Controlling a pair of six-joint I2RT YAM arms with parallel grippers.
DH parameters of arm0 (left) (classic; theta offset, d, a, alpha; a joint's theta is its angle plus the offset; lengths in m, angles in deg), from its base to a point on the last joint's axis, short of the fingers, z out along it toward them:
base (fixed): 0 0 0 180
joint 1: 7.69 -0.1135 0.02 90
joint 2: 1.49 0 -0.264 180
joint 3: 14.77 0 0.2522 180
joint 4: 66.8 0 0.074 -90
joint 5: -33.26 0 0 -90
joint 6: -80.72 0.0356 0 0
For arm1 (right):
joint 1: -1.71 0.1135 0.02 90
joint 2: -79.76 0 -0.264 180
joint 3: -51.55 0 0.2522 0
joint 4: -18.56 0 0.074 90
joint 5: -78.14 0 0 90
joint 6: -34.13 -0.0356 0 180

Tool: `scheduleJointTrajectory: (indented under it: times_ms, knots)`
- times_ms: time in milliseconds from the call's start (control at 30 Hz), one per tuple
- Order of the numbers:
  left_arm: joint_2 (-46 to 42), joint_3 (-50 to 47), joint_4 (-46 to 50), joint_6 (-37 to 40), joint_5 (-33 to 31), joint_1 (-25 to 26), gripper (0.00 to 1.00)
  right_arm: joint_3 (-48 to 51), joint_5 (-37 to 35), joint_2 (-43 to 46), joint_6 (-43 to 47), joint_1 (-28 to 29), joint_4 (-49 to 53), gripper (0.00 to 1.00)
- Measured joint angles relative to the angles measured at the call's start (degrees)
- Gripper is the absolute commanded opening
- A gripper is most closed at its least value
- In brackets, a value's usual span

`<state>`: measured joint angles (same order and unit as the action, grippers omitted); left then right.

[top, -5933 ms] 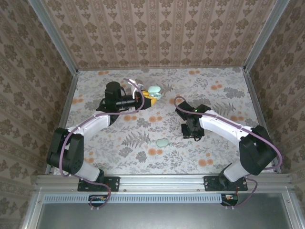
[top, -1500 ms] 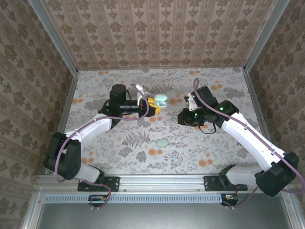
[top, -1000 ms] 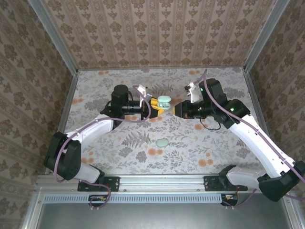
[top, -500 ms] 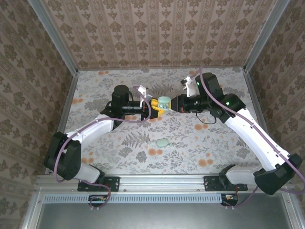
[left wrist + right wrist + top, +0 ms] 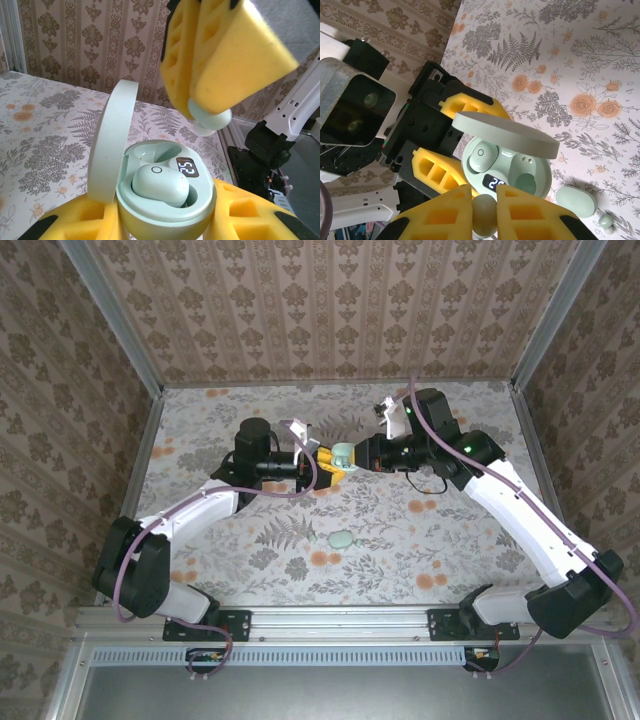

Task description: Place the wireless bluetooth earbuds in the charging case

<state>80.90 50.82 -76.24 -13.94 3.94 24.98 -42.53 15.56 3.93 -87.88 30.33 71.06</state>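
**Me:** Since a moment ago, my right arm has swung over from the middle of the table (image 5: 450,540); now my right pincer (image 5: 485,214) is just beside the case (image 5: 165,200), almost touching it.

**Friend:** What are you holding?

**Me:** My right pincer is squeezed tight on one earbud (image 5: 210,119); my left pincer (image 5: 328,462) is squeezed tight on the case, up in the air, with the lid (image 5: 112,140) standing open.

**Friend:** Is anything in the case?

**Me:** Yes; the other earbud (image 5: 160,184) sits in one hole; the empty hole (image 5: 524,182) is next to it, near the little lit numbers.

**Friend:** Is the earbud hard to hold?

**Me:** I think so; it looks tiny, light and smooth, so it could pop out like a wet bean. My soft yellow pads (image 5: 530,215) pinch its round sides; the end is left free to go in first.

**Friend:** And the case?

**Me:** It looks light and smooth too. I hold it low, on its fat bottom part; the lid looks thin and its hinge could bend, so I would not grab it there.

**Friend:** What is that down there?

**Me:** A green lump (image 5: 342,538) lies on the table, well apart from us; I cannot tell what it is.
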Motion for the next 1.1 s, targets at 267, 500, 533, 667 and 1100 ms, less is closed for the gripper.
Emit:
scheduleJointTrajectory:
  times_ms: [267, 500, 533, 667, 1100]
  knots:
    - [0.0, 0.15, 0.02, 0.0, 0.28, 0.04, 0.19, 0.0, 0.02, -1.05, 0.0, -0.74, -1.36, 0.14]
    - [0.0, 0.68, -0.17, -0.04, 0.63, 0.04, 0.19, 0.24, 0.04, -1.16, -0.07, -0.92, -1.99, 0.14]
    - [0.0, 0.83, -0.28, -0.07, 0.63, 0.04, 0.19, 0.42, 0.04, -1.16, -0.09, -1.03, -2.29, 0.15]
    - [0.04, 1.07, -0.37, -0.26, 0.63, 0.04, 0.19, 1.38, 0.48, -1.16, -0.39, -1.27, -3.41, 0.15]
    - [0.15, 1.07, -0.37, -0.72, 0.61, 0.07, 0.2, 3.08, 1.51, -1.16, -1.27, -1.6, -5.35, 0.26]
